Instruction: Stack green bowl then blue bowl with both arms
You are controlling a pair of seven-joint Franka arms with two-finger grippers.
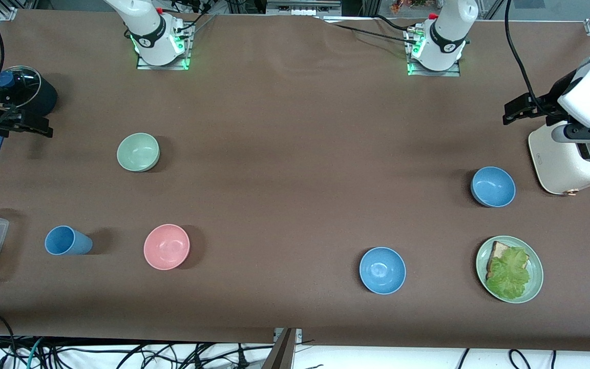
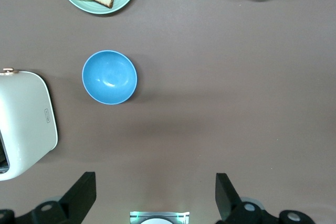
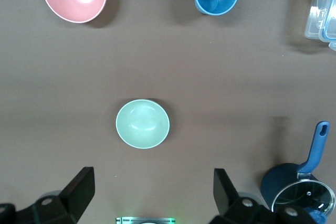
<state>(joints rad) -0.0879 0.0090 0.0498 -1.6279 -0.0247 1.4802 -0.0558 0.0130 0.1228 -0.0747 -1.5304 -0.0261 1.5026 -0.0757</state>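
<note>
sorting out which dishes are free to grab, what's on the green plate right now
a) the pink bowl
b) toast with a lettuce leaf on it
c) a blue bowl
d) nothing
b: the green plate carries a slice of toast with a lettuce leaf on top, while both blue bowls and the pink bowl sit apart from it on the bare table.

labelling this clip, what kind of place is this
Most likely a robotics lab bench set up as a mock kitchen: arm bases bolted to a brown-covered table, loose cables along its edge, and kitchen props such as a toaster and a pink bowl.
</note>
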